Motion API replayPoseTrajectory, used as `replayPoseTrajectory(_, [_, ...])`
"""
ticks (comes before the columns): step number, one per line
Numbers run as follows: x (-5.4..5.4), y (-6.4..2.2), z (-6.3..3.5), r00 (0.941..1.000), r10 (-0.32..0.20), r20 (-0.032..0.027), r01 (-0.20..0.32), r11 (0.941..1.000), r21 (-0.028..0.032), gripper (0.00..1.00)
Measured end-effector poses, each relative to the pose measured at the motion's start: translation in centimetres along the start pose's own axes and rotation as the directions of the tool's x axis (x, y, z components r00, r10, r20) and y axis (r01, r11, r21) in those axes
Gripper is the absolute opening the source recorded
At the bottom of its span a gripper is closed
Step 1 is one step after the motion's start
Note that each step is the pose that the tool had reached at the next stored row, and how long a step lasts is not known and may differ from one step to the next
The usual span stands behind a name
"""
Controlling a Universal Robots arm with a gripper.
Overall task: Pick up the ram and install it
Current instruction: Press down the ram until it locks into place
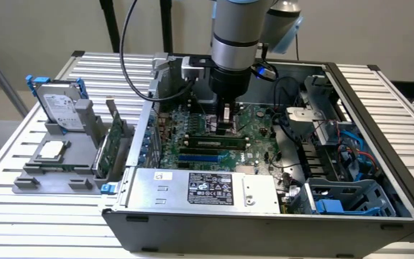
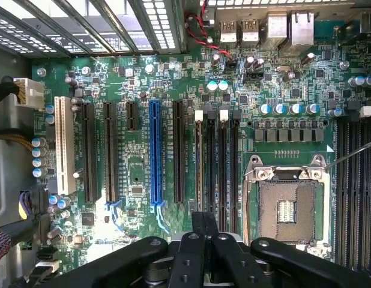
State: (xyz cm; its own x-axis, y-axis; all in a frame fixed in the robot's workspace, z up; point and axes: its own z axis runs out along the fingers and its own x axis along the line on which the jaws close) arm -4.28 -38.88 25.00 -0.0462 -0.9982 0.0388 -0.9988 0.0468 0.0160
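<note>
Exterior view, one arm, one open computer case [image 1: 264, 232] on a slatted table [image 1: 20, 216].

- One gripper [image 1: 225, 129], frame centre, lowered inside the case over the motherboard [image 1: 257, 121].
- In the wrist view the gripper [image 2: 203, 219] has its two dark fingertips pressed together, with no gap between them. They line up with the end of the ram slot nearest the expansion slots.
- One ram [image 1: 218, 143], centre of the frame just below the gripper. It lies lengthwise in a black slot. In the wrist view the ram [image 2: 199, 162] reads as a pale strip along that slot.
- Whether the fingertips touch or pinch the stick: cannot tell.
- Wrist view slot count beside the ram: one blue slot [image 2: 154, 153], one white slot [image 2: 64, 147], two white latches [image 2: 199, 114] at the ram slot ends.
- One processor socket [image 2: 287, 210], open, on the far side of the ram slots from the blue slot.
- Left of frame, outside the case: one grey rack [image 1: 49, 183]. It carries one hard drive [image 1: 60, 105] standing upright, one square silver processor chip [image 1: 52, 151] lying flat, and one green expansion card [image 1: 110, 143] on edge.
- Lower centre: one power supply [image 1: 207, 189] with one black label.
</note>
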Motion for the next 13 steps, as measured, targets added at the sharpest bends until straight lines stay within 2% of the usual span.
replayPoseTrajectory(8, [0.00,0.00,0.02,1.0000,0.000,-0.0001,0.000,1.0000,0.0007,0.00])
replayPoseTrajectory(11, [-0.01,0.08,0.24,1.0000,0.000,0.0014,0.000,0.9999,0.0127,0.00])
replayPoseTrajectory(13, [0.00,0.33,0.41,1.0000,0.001,0.0018,-0.001,0.9998,0.0173,0.00])
